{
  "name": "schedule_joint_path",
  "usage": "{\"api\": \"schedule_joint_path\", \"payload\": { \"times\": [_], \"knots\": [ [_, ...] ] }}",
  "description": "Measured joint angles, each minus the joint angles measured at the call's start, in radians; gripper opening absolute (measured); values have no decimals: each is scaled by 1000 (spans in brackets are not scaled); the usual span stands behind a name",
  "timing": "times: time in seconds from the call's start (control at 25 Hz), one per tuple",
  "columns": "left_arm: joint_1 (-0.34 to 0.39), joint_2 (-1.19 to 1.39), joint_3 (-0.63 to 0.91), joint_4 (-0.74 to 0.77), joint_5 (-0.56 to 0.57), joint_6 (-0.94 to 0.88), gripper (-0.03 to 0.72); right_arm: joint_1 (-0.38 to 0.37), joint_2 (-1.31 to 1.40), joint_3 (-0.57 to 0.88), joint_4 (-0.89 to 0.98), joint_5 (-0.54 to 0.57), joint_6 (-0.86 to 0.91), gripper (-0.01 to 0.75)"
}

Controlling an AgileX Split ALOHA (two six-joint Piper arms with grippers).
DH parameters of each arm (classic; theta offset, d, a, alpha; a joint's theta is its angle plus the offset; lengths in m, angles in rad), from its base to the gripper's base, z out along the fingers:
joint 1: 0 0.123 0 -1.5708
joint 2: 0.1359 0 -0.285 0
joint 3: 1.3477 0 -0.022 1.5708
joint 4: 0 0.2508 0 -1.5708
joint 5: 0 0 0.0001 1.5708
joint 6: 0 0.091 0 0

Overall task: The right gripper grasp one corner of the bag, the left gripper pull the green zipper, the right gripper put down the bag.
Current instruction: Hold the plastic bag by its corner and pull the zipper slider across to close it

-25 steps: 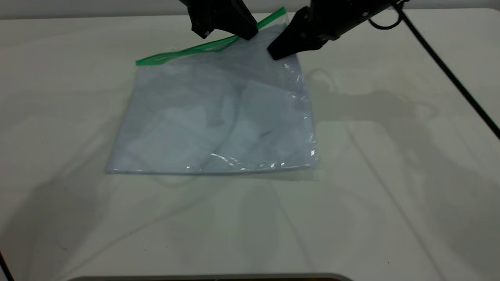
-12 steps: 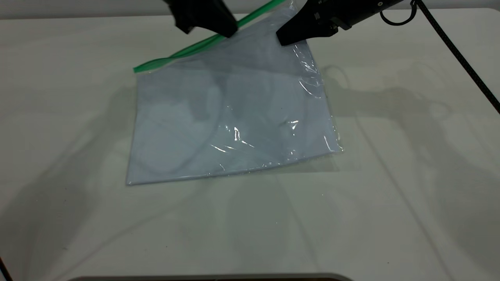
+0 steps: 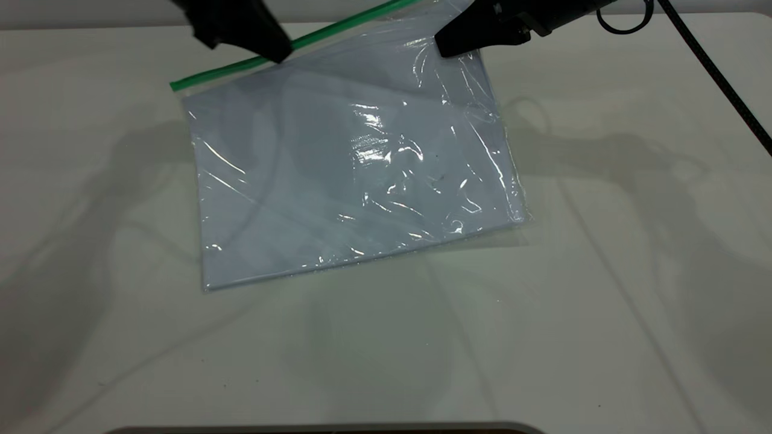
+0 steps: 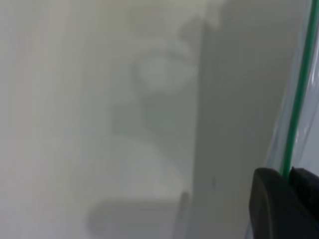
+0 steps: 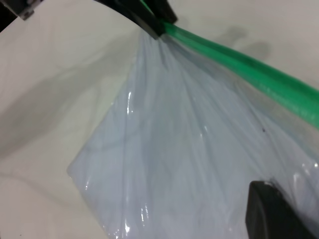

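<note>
Now | right gripper (image 3: 443, 48) pinching bag (image 3: 356, 175) corner | left gripper (image 3: 280, 54) clamped on green zipper (image 3: 241, 63)

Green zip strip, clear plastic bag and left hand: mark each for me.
Green plastic zip strip (image 3: 344, 25), exterior view, mid-length of the strip.
Clear plastic bag (image 3: 338, 181), exterior view, middle of its face.
Left hand (image 3: 280, 53), exterior view, tip on the strip.

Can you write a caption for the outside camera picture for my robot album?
Right gripper lifts the bag by a corner while left gripper pinches the green zipper.
</note>
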Motion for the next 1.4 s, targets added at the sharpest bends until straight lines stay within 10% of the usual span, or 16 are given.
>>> {"api": "schedule_joint_path", "payload": {
  "times": [1.12,1.4],
  "knots": [
    [45,0,0,436,35,-243,64,-6,0,0,-23,-39,23,35],
    [52,0,0,459,45,-251,185,-13,0,0,-34,-79,24,35]
  ]
}}
